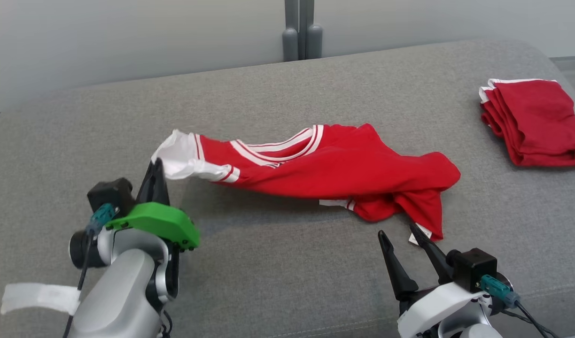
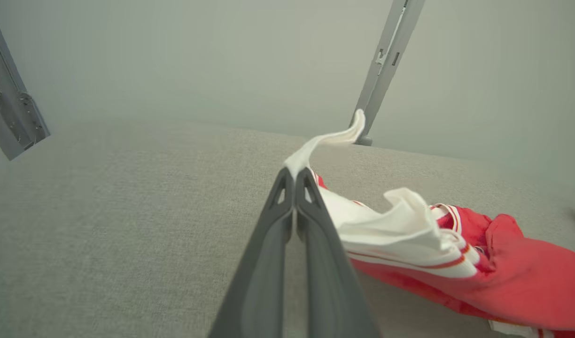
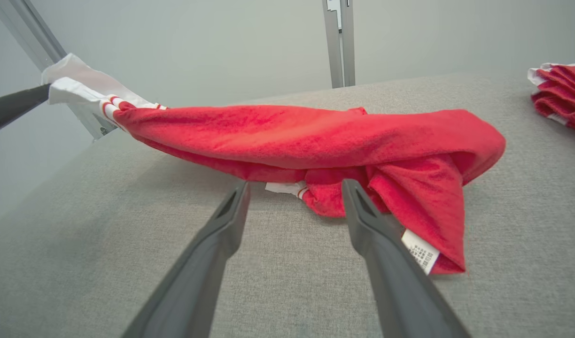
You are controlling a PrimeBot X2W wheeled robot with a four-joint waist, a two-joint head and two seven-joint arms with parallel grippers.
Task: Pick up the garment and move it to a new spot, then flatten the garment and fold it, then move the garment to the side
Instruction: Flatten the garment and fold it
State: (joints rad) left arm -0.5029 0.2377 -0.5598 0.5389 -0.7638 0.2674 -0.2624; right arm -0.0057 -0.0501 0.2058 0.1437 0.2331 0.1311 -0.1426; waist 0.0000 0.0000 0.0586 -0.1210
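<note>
1. Garment (image 1: 344,164): red, with white-and-red striped trim. Lies crumpled across the middle of the grey surface (image 1: 268,281). Left end lifted clear of the surface, right end bunched and resting on it.
2. Left pincer (image 1: 155,165): fingers pressed fully together on the garment's white edge (image 1: 179,157). Holds that corner in the air, with the cloth sagging from it down toward the bunched end. In the left wrist view, a narrow white strip of cloth pokes out past the closed tips.
3. Right pincer (image 1: 398,231): fingers spread wide, gripping nothing. Sits low over the surface, just beside the near edge of the garment's bunched right end, tips pointing at the cloth. Right-hand finger very close to the hanging red flap; contact cannot be told.
4. White label (image 3: 421,251): attached at the lower corner of that red flap, just beside the right-hand finger. Print too small to read.
5. Folded red stack (image 1: 536,122): at the far right of the surface, well apart from the garment. White trim along its far edge.
6. Grey post (image 1: 302,30): upright behind the back edge of the surface, against a pale wall.
7. Green plate (image 1: 156,223): on the left wrist, behind the closed fingers.
</note>
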